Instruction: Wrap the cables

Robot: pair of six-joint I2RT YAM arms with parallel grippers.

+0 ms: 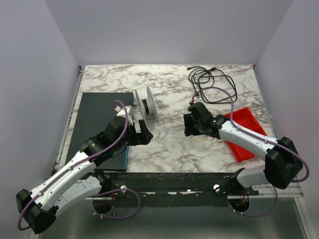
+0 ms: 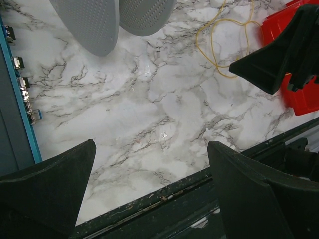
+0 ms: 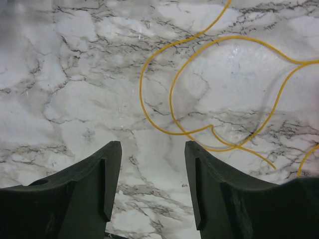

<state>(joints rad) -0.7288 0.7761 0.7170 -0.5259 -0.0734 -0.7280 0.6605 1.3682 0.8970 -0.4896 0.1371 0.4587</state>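
While your left hand [image 2: 149, 149] hangs spread wide over the desk [image 1: 169, 149], your right hand [image 3: 152, 147] spread and empty above a yellow cord [image 3: 141, 92], black cables [image 1: 212, 83] loose at the far right

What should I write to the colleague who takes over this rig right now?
Left gripper: jaws open, empty, over the table near the spool.
Right gripper: jaws open, empty, above a loose yellow cord beside the red tray.
Cables: loose tangle at the far right of the table, apart from both grippers.
Done: nothing wrapped yet.
Left: pick up the cables and wrap them.
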